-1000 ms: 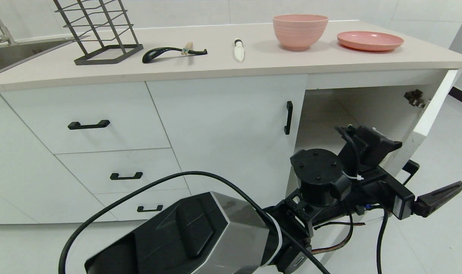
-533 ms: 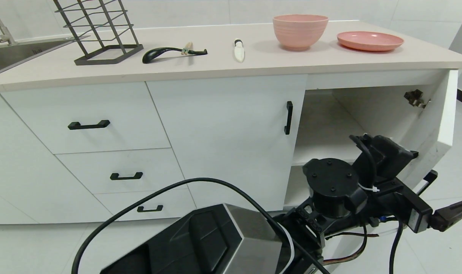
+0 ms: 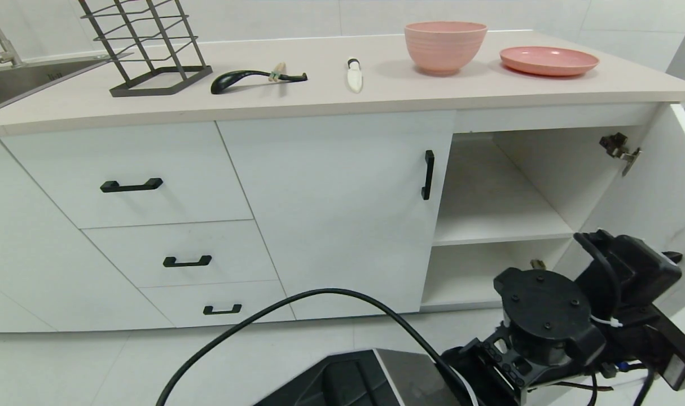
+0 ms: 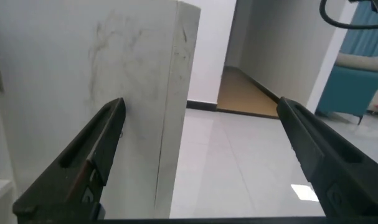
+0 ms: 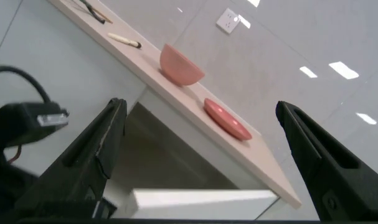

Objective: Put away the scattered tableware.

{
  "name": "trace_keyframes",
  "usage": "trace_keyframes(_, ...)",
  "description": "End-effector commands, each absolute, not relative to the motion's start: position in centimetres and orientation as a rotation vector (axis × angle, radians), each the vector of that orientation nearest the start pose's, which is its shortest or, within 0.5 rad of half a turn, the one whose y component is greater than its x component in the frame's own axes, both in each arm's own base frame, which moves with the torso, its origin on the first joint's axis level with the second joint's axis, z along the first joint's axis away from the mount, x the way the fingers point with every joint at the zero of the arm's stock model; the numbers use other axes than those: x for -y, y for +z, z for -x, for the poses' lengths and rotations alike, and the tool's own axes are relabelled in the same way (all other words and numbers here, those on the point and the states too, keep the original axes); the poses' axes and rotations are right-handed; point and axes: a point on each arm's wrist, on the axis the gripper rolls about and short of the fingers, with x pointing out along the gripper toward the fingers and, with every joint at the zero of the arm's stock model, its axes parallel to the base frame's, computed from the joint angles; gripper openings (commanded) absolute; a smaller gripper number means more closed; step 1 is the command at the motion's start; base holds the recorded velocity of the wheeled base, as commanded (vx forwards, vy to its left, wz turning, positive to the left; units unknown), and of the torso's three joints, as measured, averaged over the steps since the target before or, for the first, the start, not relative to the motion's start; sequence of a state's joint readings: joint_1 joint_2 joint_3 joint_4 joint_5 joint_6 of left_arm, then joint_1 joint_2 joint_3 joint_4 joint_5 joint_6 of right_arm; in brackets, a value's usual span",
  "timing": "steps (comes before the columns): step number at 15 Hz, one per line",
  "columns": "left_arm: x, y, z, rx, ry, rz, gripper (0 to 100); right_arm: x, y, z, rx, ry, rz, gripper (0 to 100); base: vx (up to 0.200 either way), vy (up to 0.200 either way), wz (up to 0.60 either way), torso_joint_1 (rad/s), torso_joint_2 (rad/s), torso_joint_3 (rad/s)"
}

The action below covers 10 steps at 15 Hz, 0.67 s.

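Inside left gripper [image 4: 199,104] span, cabinet door [image 4: 139,81] edge.

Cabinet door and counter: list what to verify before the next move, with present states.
1. Cabinet door stands wide open: ok.
2. Upper shelf exposed, with room: ok.
3. Left gripper open, holding nothing: ok.
4. Right gripper open, holding nothing: ok.
5. Pink bowl and pink plate upright, apart on the countertop: ok.
6. Black spoon free of chopsticks: not ok, they cross.
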<state>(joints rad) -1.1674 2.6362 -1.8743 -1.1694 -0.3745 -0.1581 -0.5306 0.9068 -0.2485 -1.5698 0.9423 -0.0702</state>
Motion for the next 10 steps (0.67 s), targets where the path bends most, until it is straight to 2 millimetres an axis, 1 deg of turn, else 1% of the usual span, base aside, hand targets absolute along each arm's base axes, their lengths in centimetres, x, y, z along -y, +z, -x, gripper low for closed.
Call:
trace_keyframes(1,52.0,9.9,-16.9,0.324,-1.626,0.327,100,1.2,26.6,-5.7,0.710,0.357,0.696,100,0.000,0.000,0.00,0.000,0.00,0.000)
trace_keyframes(2,52.6,9.4,-15.0,0.327,-1.663,0.338,100,1.2,26.7,-5.6,0.712,0.359,0.699,100,0.000,0.000,0.00,0.000,0.00,0.000)
trace_keyframes(3,52.8,9.6,-14.4,0.334,-1.673,0.344,100,1.1,26.7,-5.5,0.715,0.360,0.700,100,0.000,0.000,0.00,0.000,0.00,0.000)
trace_keyframes(4,52.7,9.7,-14.5,0.335,-1.672,0.345,100,1.1,26.7,-5.5,0.717,0.359,0.702,100,0.000,0.000,0.00,0.000,0.00,0.000)
trace_keyframes(5,52.1,10.1,-16.4,0.348,-1.634,0.344,100,1.0,26.8,-5.3,0.724,0.360,0.707,100,0.000,0.000,0.00,0.000,0.00,0.000)
trace_keyframes(6,51.7,10.4,-17.4,0.363,-1.614,0.346,100,0.9,26.8,-5.2,0.729,0.362,0.710,100,0.000,0.000,0.00,0.000,0.00,0.000)
trace_keyframes(7,50.3,12.2,-19.6,0.447,-1.562,0.368,100,0.8,27.3,-5.1,0.748,0.362,0.726,100,0.000,0.000,0.00,0.000,0.00,0.000)
trace_keyframes(8,48.9,13.5,-20.9,0.482,-1.528,0.371,100,0.7,27.9,-5.0,0.766,0.361,0.743,100,0.000,0.000,0.00,0.000,0.00,0.000)
trace_keyframes(10,45.8,15.5,-21.6,0.463,-1.495,0.353,100,0.7,28.0,-4.9,0.771,0.361,0.747,100,0.000,0.000,0.00,0.000,0.00,0.000)
